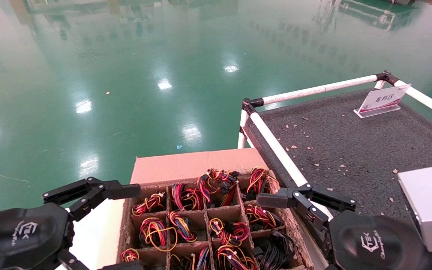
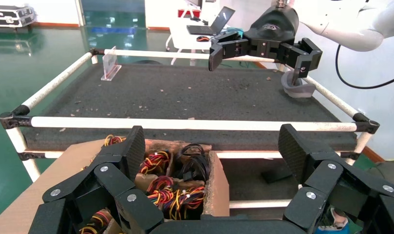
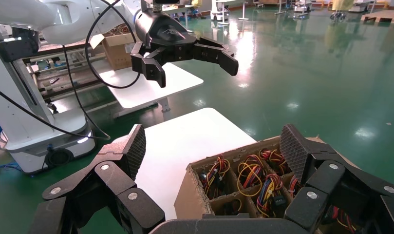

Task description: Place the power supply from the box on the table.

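Observation:
The box [image 1: 191, 165], a brown carton with a cardboard grid, stands at the bottom centre of the head view. Power supplies [image 1: 216, 180] sit sunk in its cells, and only their red, yellow, orange and black wire bundles show [image 2: 170, 190] [image 3: 248, 175]. My left gripper [image 1: 131, 228] hovers open over the box's left side with nothing between its fingers [image 2: 212, 148]. Over the box's right edge, beside the table [image 1: 351, 142], my right gripper [image 1: 276, 234] is also open and empty [image 3: 214, 146]. Each wrist view shows the other gripper farther off.
White pipes [image 1: 276, 146] with black corner joints edge the dark rough table, which bears a small white sign [image 1: 383, 100] at its far side. A grey curved object [image 2: 297, 90] lies on the table. The box rests on a low white stand [image 3: 185, 141]. Green floor surrounds everything.

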Robot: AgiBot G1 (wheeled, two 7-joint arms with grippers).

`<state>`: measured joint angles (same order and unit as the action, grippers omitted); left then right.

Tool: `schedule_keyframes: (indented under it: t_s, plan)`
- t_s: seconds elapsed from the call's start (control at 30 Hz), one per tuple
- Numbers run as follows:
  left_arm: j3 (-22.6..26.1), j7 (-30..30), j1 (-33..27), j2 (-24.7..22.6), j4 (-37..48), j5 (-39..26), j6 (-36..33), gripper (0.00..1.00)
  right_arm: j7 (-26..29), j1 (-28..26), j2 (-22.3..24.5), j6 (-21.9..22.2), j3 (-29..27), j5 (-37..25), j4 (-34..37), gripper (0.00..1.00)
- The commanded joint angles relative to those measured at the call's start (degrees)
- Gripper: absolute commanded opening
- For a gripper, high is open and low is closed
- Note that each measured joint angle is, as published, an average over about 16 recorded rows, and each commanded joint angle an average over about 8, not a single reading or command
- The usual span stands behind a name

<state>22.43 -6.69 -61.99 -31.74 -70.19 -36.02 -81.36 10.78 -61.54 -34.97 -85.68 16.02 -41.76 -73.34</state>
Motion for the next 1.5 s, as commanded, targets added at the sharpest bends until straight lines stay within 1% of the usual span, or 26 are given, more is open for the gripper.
schedule_keyframes:
  t_s: [0.03, 0.67, 0.7, 0.73, 0.93, 0.97, 1.0, 1.5]
  plan:
    - [0.00, 0.00, 0.00, 0.00, 0.00, 0.00, 0.00, 1.00, 0.00, 0.00, 0.00, 0.00, 0.00, 0.00, 0.00, 1.00]
    - [0.00, 0.00, 0.00, 0.00, 0.00, 0.00, 0.00, 1.00, 0.00, 0.00, 0.00, 0.00, 0.00, 0.00, 0.00, 1.00]
    - [0.00, 0.00, 0.00, 0.00, 0.00, 0.00, 0.00, 0.94, 0.00, 0.00, 0.00, 0.00, 0.00, 0.00, 0.00, 1.00]
    - [0.00, 0.00, 0.00, 0.00, 0.00, 0.00, 0.00, 0.82, 0.00, 0.00, 0.00, 0.00, 0.00, 0.00, 0.00, 1.00]
    - [0.00, 0.00, 0.00, 0.00, 0.00, 0.00, 0.00, 0.07, 0.00, 0.00, 0.00, 0.00, 0.00, 0.00, 0.00, 1.00]
    - [0.00, 0.00, 0.00, 0.00, 0.00, 0.00, 0.00, 0.02, 0.00, 0.00, 0.00, 0.00, 0.00, 0.00, 0.00, 1.00]
    - [0.00, 0.00, 0.00, 0.00, 0.00, 0.00, 0.00, 0.00, 0.00, 0.00, 0.00, 0.00, 0.00, 0.00, 0.00, 1.00]
    - [0.00, 0.00, 0.00, 0.00, 0.00, 0.00, 0.00, 0.00, 0.00, 0.00, 0.00, 0.00, 0.00, 0.00, 0.00, 1.00]
